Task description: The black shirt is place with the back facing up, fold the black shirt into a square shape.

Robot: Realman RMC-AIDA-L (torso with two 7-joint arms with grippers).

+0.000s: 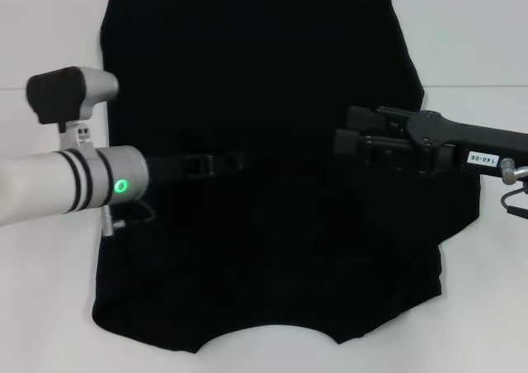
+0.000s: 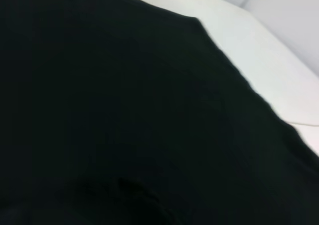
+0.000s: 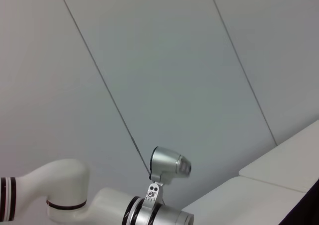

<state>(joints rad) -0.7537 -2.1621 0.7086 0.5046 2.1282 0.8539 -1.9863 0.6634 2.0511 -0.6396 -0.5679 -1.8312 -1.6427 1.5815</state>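
We are looking at the black shirt [image 1: 264, 175] spread across the white worktop [image 1: 470, 35], taking up most of the head view. The curved neckline is lying at the near edge, towards the robot; the straight hem is lying at the far edge. The right side already appears doubled in, with an angled edge running along it. The cloth is lying mostly flat, with soft ripples near the middle.

The left tool [image 1: 227, 162] is reaching in from the left over the shirt's middle, low to the fabric. Black on black is hiding its fingers, so we cannot tell whether it is released or clenched. The left wrist view is filled with dark cloth [image 2: 124, 110] and a strip of worktop [image 2: 269, 60]; no fingers are showing there.

The right tool [image 1: 351, 146] is hovering over the right half of the shirt. It is open. Its wrist view is pointing away at a wall, catching the left arm, some worktop and a corner of the cloth.

Handling, as we are judging it: light, limp, matte fabric, no stiffness, likely to sag and drag when lifted. It should pinch easily and slip little. We are favouring holds at edges and corners — hem corners or shoulder line — taking both layers where doubled, and lifting both ends together so the fold is landing square.
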